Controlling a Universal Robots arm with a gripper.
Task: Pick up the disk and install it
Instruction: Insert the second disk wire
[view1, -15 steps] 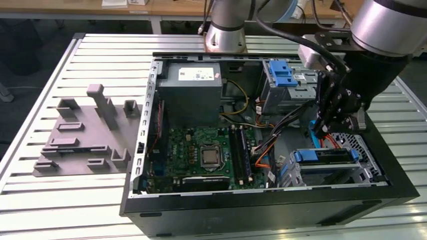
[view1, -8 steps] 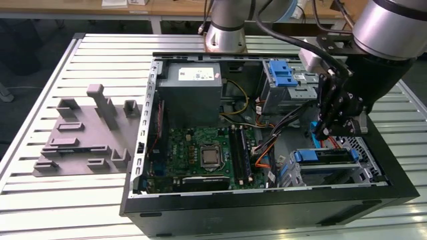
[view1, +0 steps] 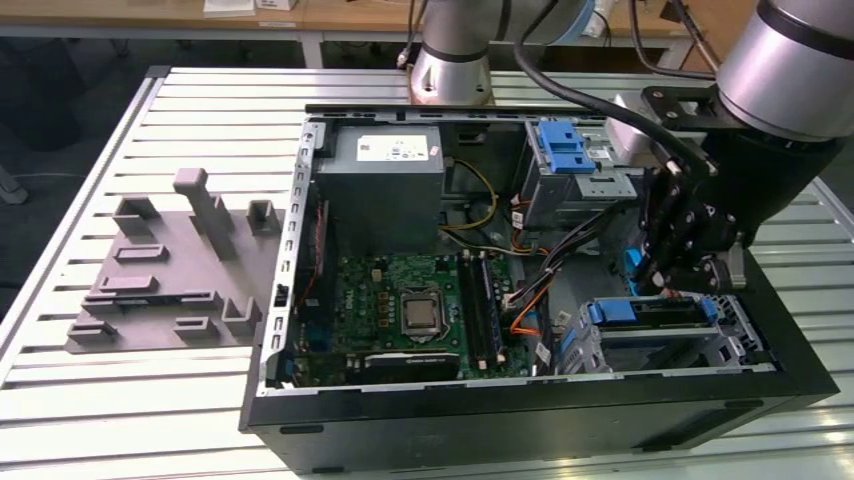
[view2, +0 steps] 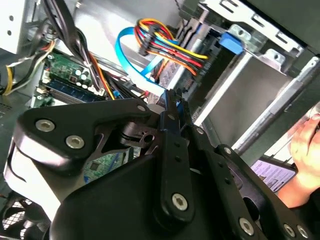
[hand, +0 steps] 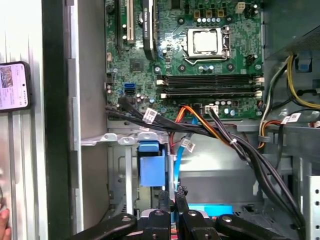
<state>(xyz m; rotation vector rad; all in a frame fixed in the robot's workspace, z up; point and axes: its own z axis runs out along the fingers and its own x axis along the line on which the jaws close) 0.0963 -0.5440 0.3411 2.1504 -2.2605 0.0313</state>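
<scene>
Inside the open computer case (view1: 314, 300), black and orange cables (hand: 220, 132) cross above the drive bay, and a blue latch (hand: 151, 167) stands just beside the gripper (hand: 173, 192). Its jaws are nearly closed – something blue seemingly between them. The disk (hand: 210, 209) lies beneath, showing a blue edge – long axis square to the memory slots (hand: 210, 86).

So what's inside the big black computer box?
Inside the computer case sits a green motherboard, a grey power supply, bundled cables and blue-latched drive cages. The gripper reaches in, covering what lies below it.
</scene>
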